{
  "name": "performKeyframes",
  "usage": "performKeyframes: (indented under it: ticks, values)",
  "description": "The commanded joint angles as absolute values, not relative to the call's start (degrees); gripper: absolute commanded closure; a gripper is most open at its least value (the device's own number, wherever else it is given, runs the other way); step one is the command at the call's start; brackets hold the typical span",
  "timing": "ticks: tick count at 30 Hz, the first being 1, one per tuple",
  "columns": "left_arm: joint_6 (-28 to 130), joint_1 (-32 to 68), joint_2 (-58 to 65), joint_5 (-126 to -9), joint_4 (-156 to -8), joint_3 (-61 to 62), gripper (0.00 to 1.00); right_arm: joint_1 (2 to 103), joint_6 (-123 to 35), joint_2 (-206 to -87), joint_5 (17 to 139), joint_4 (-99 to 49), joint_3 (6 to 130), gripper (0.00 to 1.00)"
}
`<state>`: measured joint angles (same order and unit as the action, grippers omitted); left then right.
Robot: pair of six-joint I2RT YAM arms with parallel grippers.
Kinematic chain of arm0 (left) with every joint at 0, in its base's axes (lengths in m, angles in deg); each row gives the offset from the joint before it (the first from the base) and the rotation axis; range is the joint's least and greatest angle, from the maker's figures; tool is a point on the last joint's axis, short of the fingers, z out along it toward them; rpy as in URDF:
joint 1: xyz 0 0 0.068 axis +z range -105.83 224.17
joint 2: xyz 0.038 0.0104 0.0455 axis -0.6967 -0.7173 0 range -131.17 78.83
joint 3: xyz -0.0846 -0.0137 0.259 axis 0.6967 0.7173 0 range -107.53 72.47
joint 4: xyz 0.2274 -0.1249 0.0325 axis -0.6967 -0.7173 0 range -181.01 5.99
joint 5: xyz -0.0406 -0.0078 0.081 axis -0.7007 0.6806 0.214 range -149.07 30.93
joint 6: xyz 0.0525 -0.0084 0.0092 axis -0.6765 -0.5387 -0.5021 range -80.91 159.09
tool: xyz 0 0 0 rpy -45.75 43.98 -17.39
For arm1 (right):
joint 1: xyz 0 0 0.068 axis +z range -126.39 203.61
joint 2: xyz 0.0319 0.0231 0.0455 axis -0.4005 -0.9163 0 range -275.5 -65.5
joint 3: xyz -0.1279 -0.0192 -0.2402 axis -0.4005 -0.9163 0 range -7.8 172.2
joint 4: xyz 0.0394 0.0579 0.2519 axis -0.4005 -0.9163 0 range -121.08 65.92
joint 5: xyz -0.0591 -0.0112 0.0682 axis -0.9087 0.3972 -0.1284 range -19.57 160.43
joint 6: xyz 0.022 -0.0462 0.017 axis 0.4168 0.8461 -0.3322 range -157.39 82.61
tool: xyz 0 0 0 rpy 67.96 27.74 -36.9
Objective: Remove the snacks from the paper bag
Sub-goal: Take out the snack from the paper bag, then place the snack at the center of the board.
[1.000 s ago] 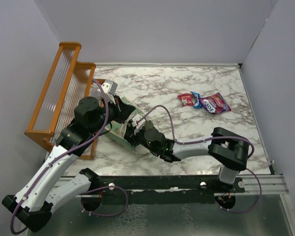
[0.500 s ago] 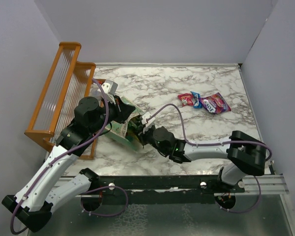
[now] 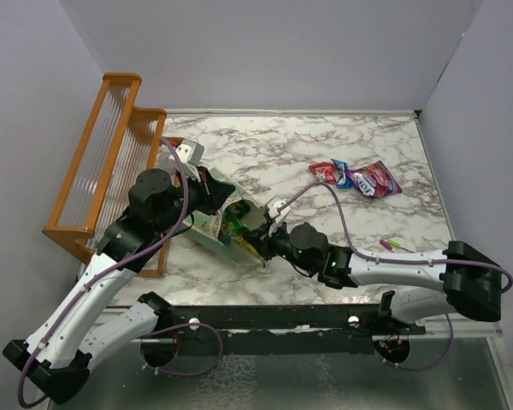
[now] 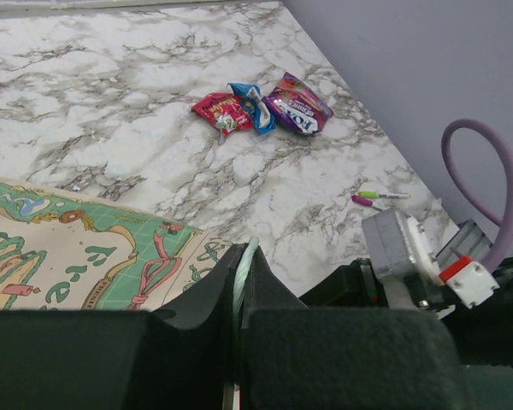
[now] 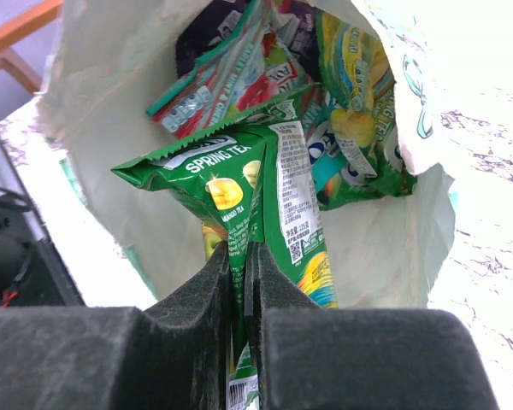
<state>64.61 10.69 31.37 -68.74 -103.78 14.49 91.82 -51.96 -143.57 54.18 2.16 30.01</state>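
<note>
At the bag (image 3: 207, 229) mouth, left on the table (image 3: 325, 137), the right gripper (image 5: 244, 256) pinches a green packet (image 5: 278, 196) by its edge (other snacks (image 5: 231, 68) crowd behind it). The left gripper (image 4: 242, 272) clamps the bag rim. That thin pinch may slip, or neighbours may drag out and scatter.

L hand (image 4: 241, 260) pinching bag (image 4: 85, 248) edge (rim, prob.); snacks (image 4: 261, 107) beyond.
</note>
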Motion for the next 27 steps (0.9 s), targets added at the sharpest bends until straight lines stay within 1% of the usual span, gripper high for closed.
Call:
performKeyframes:
  ticks: [1,5,8,14,18,21,27]
  values:
    - [63.69,10.85,32.81,-67.82,-101.62,15.02,1.0,91.82,-54.57,-135.89,59.54,-1.14,29.31,0.99]
    - [63.03,10.86,32.92,-66.98,-101.48,15.19,1.0,91.82,-53.84,-128.83,60.63,-8.33,29.28,0.99]
    - [62.35,10.86,32.95,-66.41,-101.2,15.5,1.0,91.82,-52.43,-122.57,58.96,-14.95,29.61,0.99]
    - [60.56,10.85,32.98,-65.19,-100.93,16.03,1.0,91.82,-49.2,-110.46,51.57,-29.09,32.97,0.99]
    - [59.72,10.85,33.01,-64.52,-100.93,16.27,1.0,91.82,-47.03,-104.69,45.82,-33.29,34.72,0.99]
    - [59.35,10.86,33.01,-64.55,-100.96,16.39,1.0,91.82,-45.53,-103.63,39.43,-34.11,35.28,0.99]
    - [59.06,10.85,33.23,-64.52,-101.06,16.66,1.0,91.82,-46.49,-109.82,19.41,-35.27,37.65,0.99]
